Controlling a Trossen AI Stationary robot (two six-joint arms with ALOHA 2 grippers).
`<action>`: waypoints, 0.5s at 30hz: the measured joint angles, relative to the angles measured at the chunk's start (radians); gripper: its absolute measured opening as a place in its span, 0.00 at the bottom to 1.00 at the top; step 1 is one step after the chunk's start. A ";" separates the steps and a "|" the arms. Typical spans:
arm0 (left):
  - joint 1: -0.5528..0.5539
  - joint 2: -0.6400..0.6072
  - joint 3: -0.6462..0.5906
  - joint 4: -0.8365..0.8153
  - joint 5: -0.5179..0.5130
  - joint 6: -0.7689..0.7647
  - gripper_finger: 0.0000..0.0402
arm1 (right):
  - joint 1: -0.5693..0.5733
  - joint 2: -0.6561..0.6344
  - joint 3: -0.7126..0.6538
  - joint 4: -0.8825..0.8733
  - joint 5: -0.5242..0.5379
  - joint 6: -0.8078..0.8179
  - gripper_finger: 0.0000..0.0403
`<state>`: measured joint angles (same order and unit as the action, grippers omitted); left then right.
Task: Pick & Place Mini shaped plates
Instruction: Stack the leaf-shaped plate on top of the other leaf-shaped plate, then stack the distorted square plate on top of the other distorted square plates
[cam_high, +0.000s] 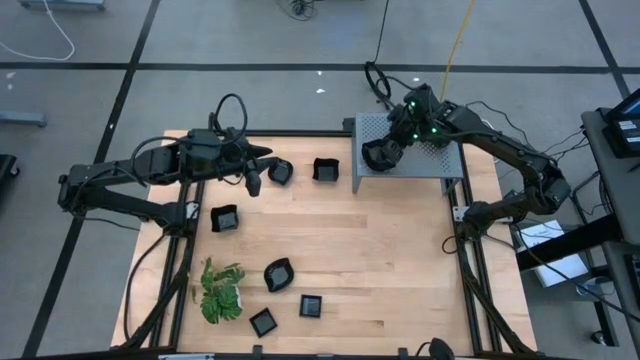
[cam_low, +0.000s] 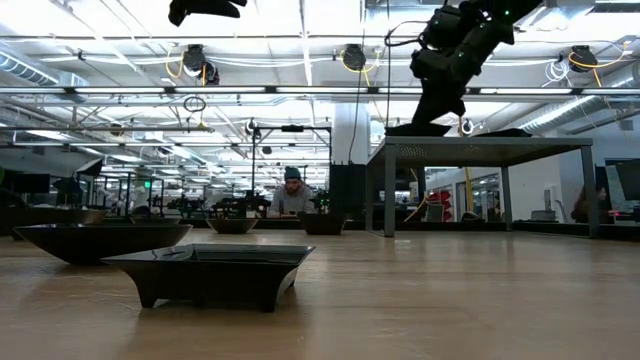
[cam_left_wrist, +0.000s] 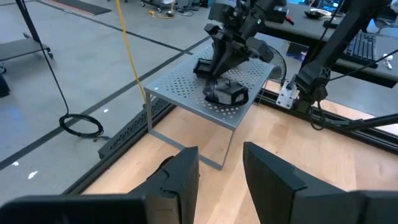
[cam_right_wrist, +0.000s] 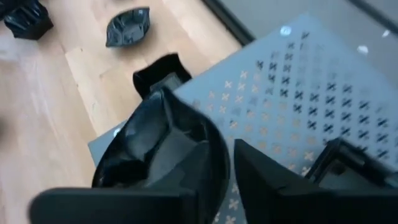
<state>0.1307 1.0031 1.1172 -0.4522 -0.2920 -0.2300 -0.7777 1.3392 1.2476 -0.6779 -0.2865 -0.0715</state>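
Note:
Several small black mini shaped plates lie on the wooden table: two at the far side (cam_high: 281, 171) (cam_high: 326, 169), one at the left (cam_high: 225, 217), three near the front (cam_high: 279, 274) (cam_high: 311, 306) (cam_high: 263, 322). My right gripper (cam_high: 378, 155) (cam_right_wrist: 227, 186) is open over the left end of a grey perforated rack (cam_high: 430, 160), with a black dish (cam_right_wrist: 161, 149) at its fingers. A second dish (cam_left_wrist: 227, 92) rests on the rack beside it. My left gripper (cam_left_wrist: 221, 177) hangs open and empty above the table's far left (cam_high: 262, 165). My right gripper comes at the dish slanting down from the right. The dish's wall (cam_right_wrist: 214, 155) stands between the fingers: one finger is hidden behind it, the other finger (cam_right_wrist: 273, 186) stands a narrow gap clear. Whether the hidden finger touches, I cannot tell. The dish sits at the rack's corner (cam_right_wrist: 124, 134).
A green leafy plant (cam_high: 220, 290) stands near the table's front left. The rack's legs (cam_low: 385, 195) stand on the table's far right part. Bare wood lies in the table's middle and right (cam_high: 390, 260). A person sits beyond the table (cam_low: 292, 195).

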 joint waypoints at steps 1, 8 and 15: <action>0.000 0.000 0.000 0.000 0.000 0.000 0.32 | -0.001 -0.006 0.000 0.011 0.003 -0.010 0.20; 0.000 0.000 0.000 0.000 -0.087 0.000 0.32 | 0.001 -0.090 0.000 0.066 0.107 -0.105 0.35; 0.030 0.059 0.000 -0.008 -0.117 -0.001 0.32 | 0.002 -0.185 0.000 0.160 0.100 -0.064 0.36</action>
<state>0.1608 1.0624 1.1172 -0.4598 -0.4091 -0.2306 -0.7761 1.1543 1.2472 -0.5178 -0.1864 -0.1359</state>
